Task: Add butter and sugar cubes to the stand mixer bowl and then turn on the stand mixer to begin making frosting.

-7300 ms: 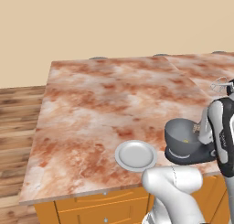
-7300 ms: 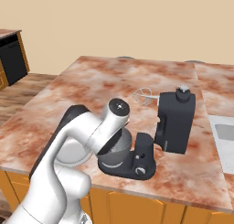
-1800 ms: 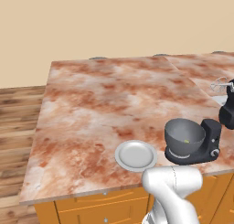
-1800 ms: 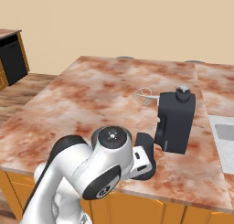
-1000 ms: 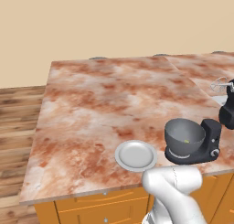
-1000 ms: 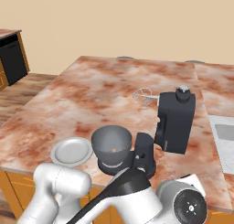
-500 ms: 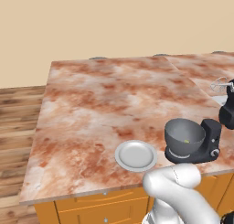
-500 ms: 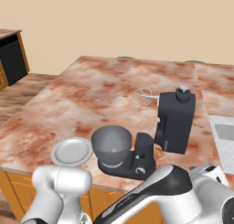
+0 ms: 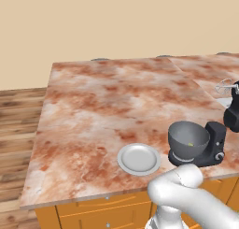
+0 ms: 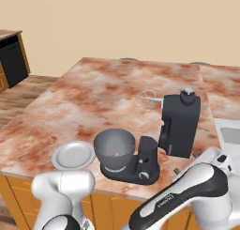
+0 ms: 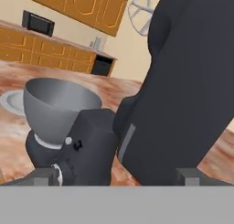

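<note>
One of the items in the bowl: a small yellow-green speck, likely the butter [image 9: 190, 144], lies on the inner wall of the stand mixer bowl [image 9: 188, 138].
Bowl position: seated on the flat base of the stand mixer [image 10: 174, 126], near the front edge of the countertop [image 9: 102, 102].
Mixer head: tilted back, wire whisk [image 10: 149, 99] raised clear of the bowl.
Plate [image 9: 138, 158]: bare, just beside the bowl.
Tool [image 11: 121, 176]: fingertips well spread, pinching nothing, low beside the mixer column.
Change: since the earlier pictures the arm has swung round from the bowl side to the knob side.
Knob [image 11: 68, 141]: small, round, ahead of the left fingertip.
Judgement: loading appears finished; switching on is the step in hand.
</note>
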Robot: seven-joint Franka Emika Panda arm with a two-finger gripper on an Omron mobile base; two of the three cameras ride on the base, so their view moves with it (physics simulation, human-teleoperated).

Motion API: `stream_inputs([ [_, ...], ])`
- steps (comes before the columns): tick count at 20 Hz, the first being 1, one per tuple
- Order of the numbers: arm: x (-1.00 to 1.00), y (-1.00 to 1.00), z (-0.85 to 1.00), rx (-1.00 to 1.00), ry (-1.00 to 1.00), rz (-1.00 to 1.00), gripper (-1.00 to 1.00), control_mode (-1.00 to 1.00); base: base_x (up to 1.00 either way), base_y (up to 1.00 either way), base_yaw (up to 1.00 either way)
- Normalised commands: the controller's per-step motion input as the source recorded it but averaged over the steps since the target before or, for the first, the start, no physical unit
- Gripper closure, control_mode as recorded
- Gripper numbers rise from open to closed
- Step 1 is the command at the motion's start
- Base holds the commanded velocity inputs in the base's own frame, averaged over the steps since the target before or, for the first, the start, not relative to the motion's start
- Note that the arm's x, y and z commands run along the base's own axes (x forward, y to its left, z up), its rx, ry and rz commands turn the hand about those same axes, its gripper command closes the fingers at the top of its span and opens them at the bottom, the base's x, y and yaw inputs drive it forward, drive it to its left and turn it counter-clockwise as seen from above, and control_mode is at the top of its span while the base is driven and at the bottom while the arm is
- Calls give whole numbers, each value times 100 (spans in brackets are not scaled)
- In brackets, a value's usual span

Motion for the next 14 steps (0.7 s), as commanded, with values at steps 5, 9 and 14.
stream_inputs([
  [5,52,-8,8,10,-3,17,-100,-100,0,0,0],
  [9,37,-40,0,6,3,7,-100,-100,0,0,0],
  [14,29,-38,0,4,4,5,-100,-100,0,0,0],
])
